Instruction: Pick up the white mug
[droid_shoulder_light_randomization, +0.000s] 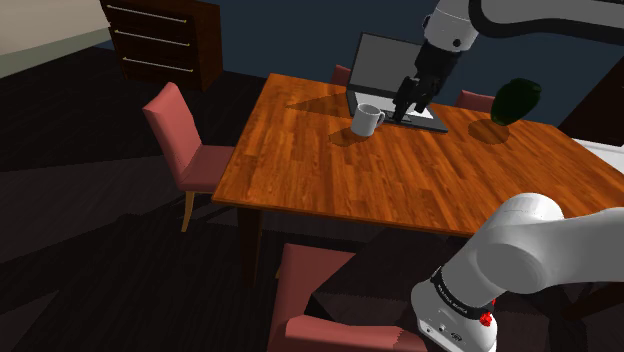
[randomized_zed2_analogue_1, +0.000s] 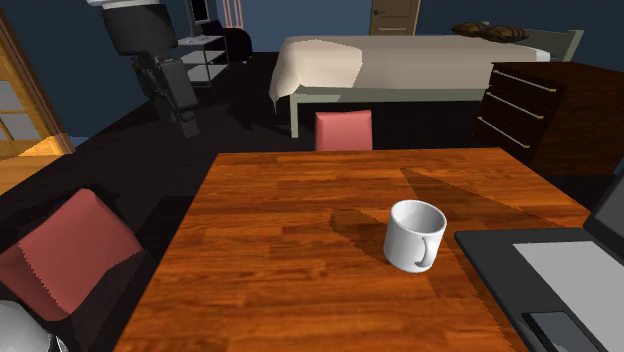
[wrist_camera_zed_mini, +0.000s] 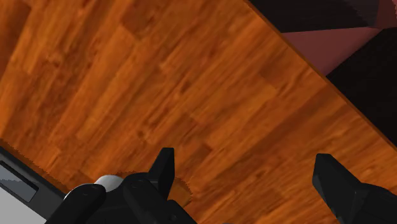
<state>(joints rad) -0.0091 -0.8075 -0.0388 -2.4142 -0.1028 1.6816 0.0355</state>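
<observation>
On the table: white mug, upright, unheld. Gripper hovers at its 2 o'clock, shoulder view; fingers spread, empty. Closing in, grasp, lift outstanding.

Shoulder view: two far chairs, one and another, show just their tops behind the desk. The near chair is cut by the bottom edge, and the dresser by the top edge.

Second exterior view: the laptop runs off the right and bottom edges.

Wrist view: a pale rounded shape is mostly hidden behind the gripper and is the white mug.
</observation>
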